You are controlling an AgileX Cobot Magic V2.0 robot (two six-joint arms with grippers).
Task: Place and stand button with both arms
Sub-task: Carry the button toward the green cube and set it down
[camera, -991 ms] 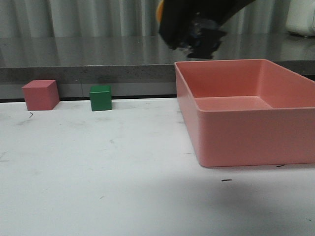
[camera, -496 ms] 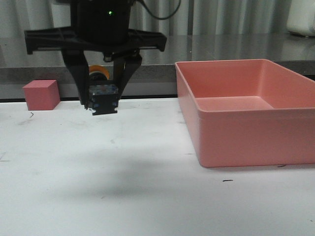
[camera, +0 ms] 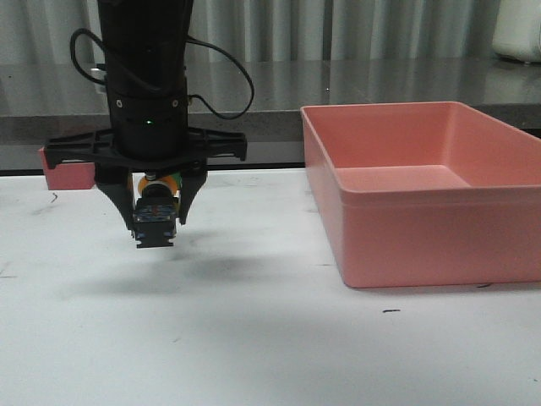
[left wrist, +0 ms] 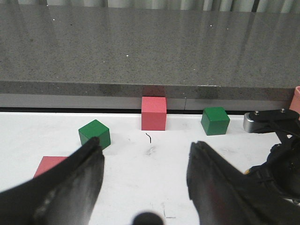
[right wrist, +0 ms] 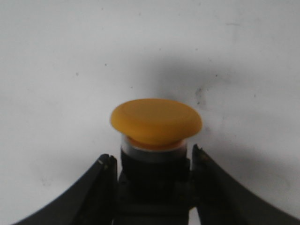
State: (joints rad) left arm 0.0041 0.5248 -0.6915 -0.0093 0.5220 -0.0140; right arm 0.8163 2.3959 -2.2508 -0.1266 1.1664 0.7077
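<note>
While the right gripper (camera: 155, 222) hangs above the white table (camera: 254, 338), left of the pink bin (camera: 423, 190), its two fingers are clamped on the button (camera: 155, 222), holding it off the surface with a shadow beneath. Seen from the front, the button's blocky black base points toward the camera and its yellow cap sits behind, between the fingers, so it lies tilted rather than upright. From the right wrist view the yellow cap (right wrist: 156, 120) juts out past the fingertips (right wrist: 101, 178) over bare table, the black collar pinched between them. The left gripper (left wrist: 145, 187) shows only in its own wrist view, jaws spread apart with a round black thing held between them. Beyond it on the table stand two green cubes (left wrist: 94, 134) and (left wrist: 215, 120), a pink cube (left wrist: 154, 113) by the grey ledge (left wrist: 140, 47), and another pink cube (left wrist: 49, 165) partly hidden behind one finger.
</note>
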